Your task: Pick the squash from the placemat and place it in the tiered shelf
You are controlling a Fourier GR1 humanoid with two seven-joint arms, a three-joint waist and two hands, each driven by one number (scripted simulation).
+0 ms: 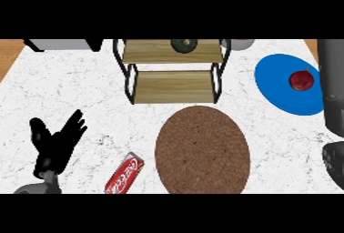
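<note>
A: Our squash [184,44] lies on the top board of the tiered shelf [173,86], and the placemat [201,150] is bare.
B: Our left hand [57,141] rests with fingers spread. Our right forearm [332,82] could knock the apple [301,79] if we swing it carelessly.

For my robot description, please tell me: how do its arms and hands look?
The left hand is black, with slim fingers and a thumb, on a grey left forearm. The right forearm is a smooth grey cylinder, darker lower down; its hand is out of view. No cables or markings show.
</note>
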